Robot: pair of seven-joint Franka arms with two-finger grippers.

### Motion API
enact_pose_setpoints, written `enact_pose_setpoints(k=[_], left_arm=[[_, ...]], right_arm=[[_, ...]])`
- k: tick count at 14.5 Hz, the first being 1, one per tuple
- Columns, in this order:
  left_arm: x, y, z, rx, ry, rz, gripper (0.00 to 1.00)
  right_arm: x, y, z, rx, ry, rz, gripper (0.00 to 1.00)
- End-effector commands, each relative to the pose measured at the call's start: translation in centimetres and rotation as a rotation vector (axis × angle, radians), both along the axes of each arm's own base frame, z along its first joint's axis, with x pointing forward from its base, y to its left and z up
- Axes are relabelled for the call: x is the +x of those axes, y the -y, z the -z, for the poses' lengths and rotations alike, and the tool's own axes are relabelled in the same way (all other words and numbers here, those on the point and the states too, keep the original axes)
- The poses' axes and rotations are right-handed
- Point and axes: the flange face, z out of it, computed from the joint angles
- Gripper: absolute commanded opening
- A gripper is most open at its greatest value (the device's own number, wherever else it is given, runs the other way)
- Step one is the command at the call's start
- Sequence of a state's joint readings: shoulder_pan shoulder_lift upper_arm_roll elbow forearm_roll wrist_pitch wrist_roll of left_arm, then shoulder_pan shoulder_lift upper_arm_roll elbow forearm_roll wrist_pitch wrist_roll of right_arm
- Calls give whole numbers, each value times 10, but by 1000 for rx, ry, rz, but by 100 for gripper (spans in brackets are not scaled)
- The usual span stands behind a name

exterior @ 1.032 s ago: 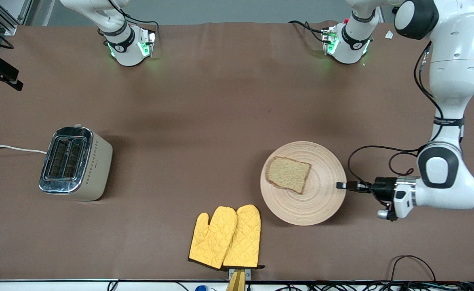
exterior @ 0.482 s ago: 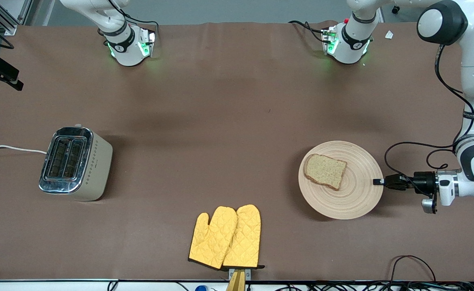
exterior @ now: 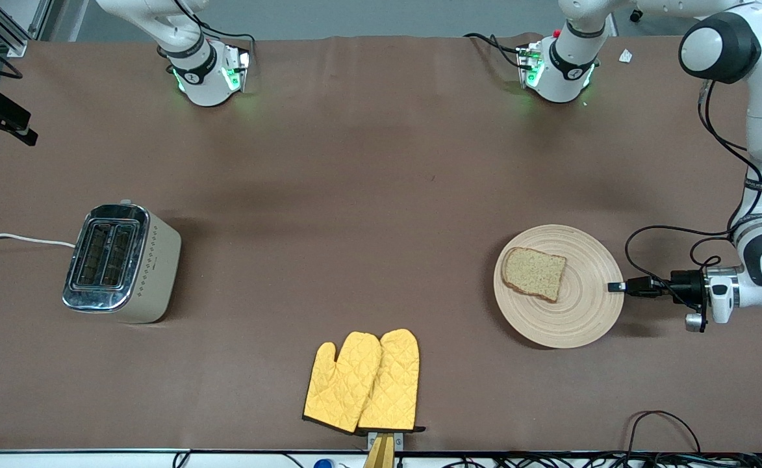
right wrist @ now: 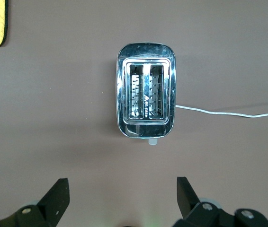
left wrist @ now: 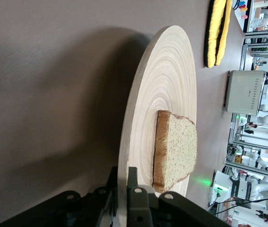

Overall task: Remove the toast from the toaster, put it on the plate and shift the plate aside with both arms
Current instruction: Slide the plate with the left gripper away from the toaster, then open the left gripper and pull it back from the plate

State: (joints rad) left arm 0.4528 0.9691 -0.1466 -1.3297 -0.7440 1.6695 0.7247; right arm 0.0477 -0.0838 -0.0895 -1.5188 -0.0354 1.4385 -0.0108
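Observation:
The toast (exterior: 535, 273) lies on the round light-wood plate (exterior: 582, 318) toward the left arm's end of the table. My left gripper (exterior: 614, 286) is shut on the plate's rim at the side toward the left arm's end. In the left wrist view the fingers (left wrist: 134, 177) clamp the rim of the plate (left wrist: 165, 90), with the toast (left wrist: 176, 149) just past them. My right gripper (right wrist: 122, 189) is open and empty, high over the toaster (right wrist: 146, 90); its fingers show at the left edge of the front view.
The silver toaster (exterior: 121, 261) with a white cord stands toward the right arm's end. A pair of yellow oven mitts (exterior: 364, 381) lies near the front edge, nearer the front camera than the plate. The arm bases (exterior: 208, 71) stand at the back edge.
My left gripper has dragged the plate with the toast toward the left arm's end of the table. The right arm has not visibly moved.

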Motion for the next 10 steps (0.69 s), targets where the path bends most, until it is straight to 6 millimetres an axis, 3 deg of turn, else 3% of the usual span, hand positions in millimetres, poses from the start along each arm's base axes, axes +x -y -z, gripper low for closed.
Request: enact_pose_setpoints(k=[1,3,4,6,7,10], left_arm=[[-6,-6,1,-39,-10,5,15],[-11,-24,0,-36,-6,-19,66],[-11,-29,-3,-31,9,-17,100],[-16,-48,-12,45,21,30,100],[-14,-53,-26,96,42,73,100],[-4,-64,-97,275,118,178,100]], right_arm=[[-1,-1,-2,15,-1,13,100],[-1,1,-2,15,-3,16,100],[-1,1,-2,15,-3,16,100],[-1,1,-2,15,-1,16,100],[-1,1,-2,15,-1,16,100],[-1,1,-2,15,-1,15,100]])
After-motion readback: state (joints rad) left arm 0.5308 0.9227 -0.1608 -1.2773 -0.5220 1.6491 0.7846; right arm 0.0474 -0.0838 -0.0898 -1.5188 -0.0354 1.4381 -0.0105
